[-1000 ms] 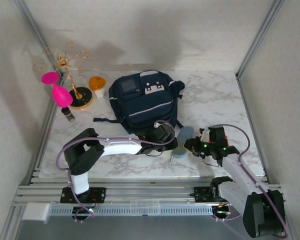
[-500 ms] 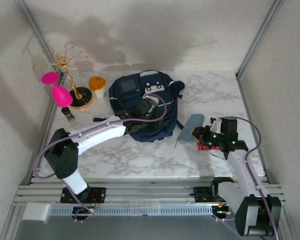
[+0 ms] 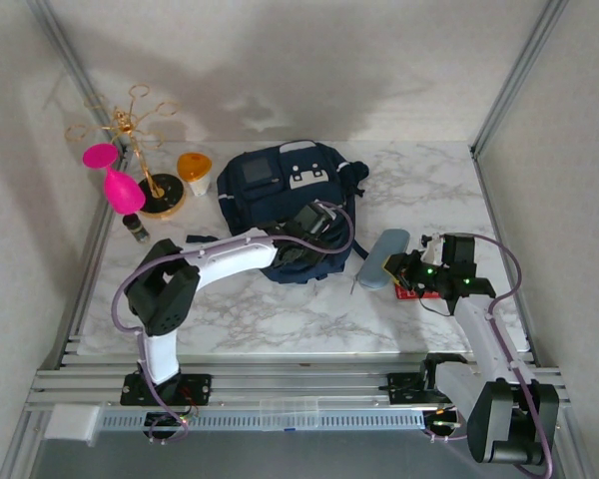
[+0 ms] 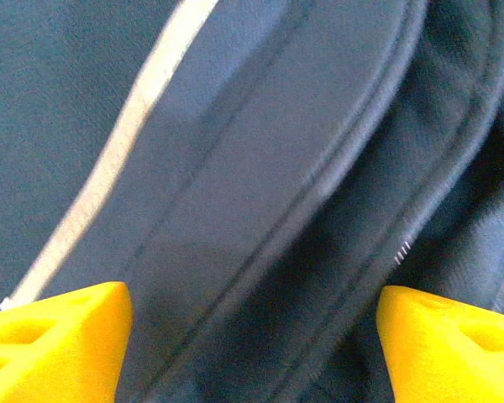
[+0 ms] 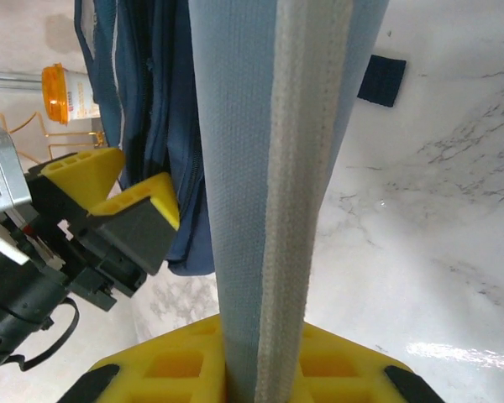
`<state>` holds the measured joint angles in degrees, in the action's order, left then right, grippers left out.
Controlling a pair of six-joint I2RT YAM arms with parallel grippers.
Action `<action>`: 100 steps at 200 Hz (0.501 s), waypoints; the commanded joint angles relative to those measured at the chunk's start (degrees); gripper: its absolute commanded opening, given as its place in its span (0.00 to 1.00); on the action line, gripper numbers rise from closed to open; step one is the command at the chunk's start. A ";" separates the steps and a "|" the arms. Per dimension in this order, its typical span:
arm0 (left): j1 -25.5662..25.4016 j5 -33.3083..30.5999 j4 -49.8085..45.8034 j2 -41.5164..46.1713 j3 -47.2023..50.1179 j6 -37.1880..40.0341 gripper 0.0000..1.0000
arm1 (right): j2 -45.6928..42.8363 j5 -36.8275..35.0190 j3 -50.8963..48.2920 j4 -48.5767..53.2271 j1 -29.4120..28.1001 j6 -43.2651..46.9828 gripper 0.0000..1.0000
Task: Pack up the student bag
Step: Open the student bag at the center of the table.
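Note:
The student bag [image 3: 285, 190] lies flat at the back middle of the table, navy with pale stripes and a white buckle patch. My left gripper [image 3: 301, 239] hovers over its near end, jaws open wide with only navy fabric [image 4: 260, 193] between the yellow fingertips [image 4: 59, 336]. In the right wrist view the left gripper [image 5: 118, 189] shows beside the bag [image 5: 155, 101]. My right gripper [image 3: 407, 271] is shut on a pale blue zipped pencil case [image 3: 381, 256], just right of the bag. The case [image 5: 269, 151] stands up between the yellow fingers [image 5: 176, 361].
A gold stand with pink glasses [image 3: 130, 160], an orange-topped cup [image 3: 194, 170] and a small dark bottle [image 3: 136, 229] stand at the back left. A red item [image 3: 409, 292] lies under the right gripper. A dark patch [image 5: 381, 80] lies on the marble.
My left gripper went from the table's middle up onto the bag and opened wide. My right gripper carried the pencil case right and back, then held still.

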<state>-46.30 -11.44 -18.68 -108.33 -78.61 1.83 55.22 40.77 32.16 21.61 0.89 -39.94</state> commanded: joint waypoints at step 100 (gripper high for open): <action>4.04 5.58 2.14 -0.77 -2.90 1.72 0.41 | 0.94 1.68 2.61 -0.68 1.17 2.73 0.15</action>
<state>-42.35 -5.30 -18.59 -108.42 -80.82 3.03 55.88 40.80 32.21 21.63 1.63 -38.68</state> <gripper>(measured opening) 0.469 0.155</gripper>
